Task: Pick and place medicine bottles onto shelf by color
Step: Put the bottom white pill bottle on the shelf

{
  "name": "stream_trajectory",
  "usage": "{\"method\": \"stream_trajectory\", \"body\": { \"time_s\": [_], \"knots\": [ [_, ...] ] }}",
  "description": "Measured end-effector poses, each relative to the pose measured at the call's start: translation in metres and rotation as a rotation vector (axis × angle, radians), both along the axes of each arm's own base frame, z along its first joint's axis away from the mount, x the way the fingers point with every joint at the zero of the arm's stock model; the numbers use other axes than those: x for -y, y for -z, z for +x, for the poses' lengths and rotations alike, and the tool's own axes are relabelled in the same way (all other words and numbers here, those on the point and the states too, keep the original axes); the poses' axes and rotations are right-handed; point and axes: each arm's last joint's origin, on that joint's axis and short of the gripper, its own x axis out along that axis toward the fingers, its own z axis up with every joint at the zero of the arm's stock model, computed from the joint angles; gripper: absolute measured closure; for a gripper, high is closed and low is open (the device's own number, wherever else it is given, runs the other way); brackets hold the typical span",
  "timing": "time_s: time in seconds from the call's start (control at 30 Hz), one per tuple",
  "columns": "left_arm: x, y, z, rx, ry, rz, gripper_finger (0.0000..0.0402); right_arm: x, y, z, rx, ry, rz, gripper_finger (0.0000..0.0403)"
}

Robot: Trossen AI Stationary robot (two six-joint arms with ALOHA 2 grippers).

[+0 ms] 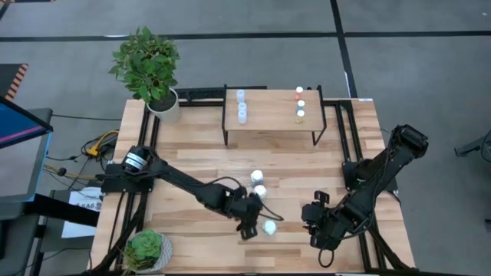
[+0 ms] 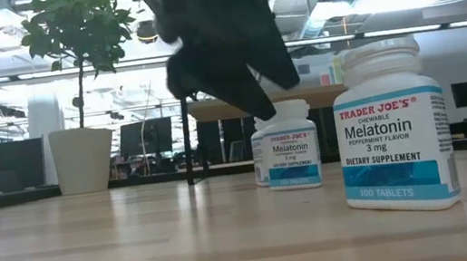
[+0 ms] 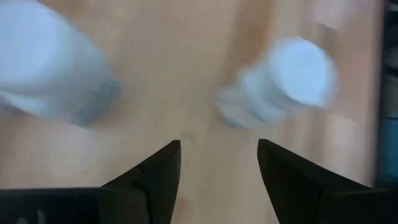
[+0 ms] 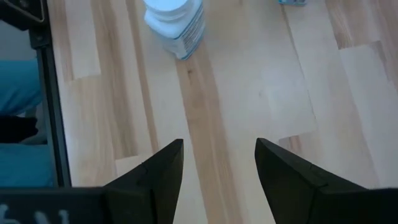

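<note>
Three white medicine bottles stand upright on their bases on the table: two side by side (image 1: 257,178) (image 1: 260,192) and one nearer the front edge (image 1: 269,227) (image 2: 396,135). My left gripper (image 1: 250,224) (image 3: 219,149) hovers open just left of that near bottle, slanting down, with nothing between its fingers. My right gripper (image 1: 309,215) (image 4: 219,149) is open and empty to the right of the same bottle (image 4: 176,25). The shelf (image 1: 268,126) stands at the back, with three pale bluish bottles (image 1: 242,105) on its left part and three small coloured-cap bottles (image 1: 300,104) on its right.
A potted plant in a white pot (image 1: 149,69) stands at the table's far left corner and a small green plant (image 1: 144,250) at the near left corner. Bare tabletop (image 1: 192,153) lies between the shelf and the white bottles.
</note>
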Motion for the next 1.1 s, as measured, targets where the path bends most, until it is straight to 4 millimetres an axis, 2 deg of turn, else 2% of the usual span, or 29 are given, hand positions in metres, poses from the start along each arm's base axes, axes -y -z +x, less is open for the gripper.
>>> {"method": "stream_trajectory", "body": {
  "time_s": [0.17,0.27,0.43,0.5,0.57,1.1],
  "knots": [
    [0.042,0.004,-0.003,0.062,0.010,-0.175,0.0203,-0.001,0.000,-0.001,0.000,-0.004,0.000,0.0182],
    [0.062,0.015,-0.006,0.097,-0.043,-0.179,0.0203,0.000,0.000,0.000,0.000,-0.006,-0.004,0.0182],
    [0.076,0.020,-0.008,0.169,-0.136,-0.151,0.0203,0.000,0.000,-0.001,-0.004,-0.007,-0.008,0.0182],
    [0.076,0.026,-0.008,0.163,-0.141,-0.130,0.0203,0.000,0.000,-0.001,-0.003,-0.007,-0.008,0.0182],
    [0.074,0.029,0.000,0.188,-0.129,-0.144,0.0203,0.000,0.000,0.000,0.001,-0.005,-0.008,0.0182],
    [0.013,0.025,0.035,0.280,-0.117,0.004,0.0203,0.002,0.000,0.003,0.008,0.008,-0.006,0.0182]
  ]
}}
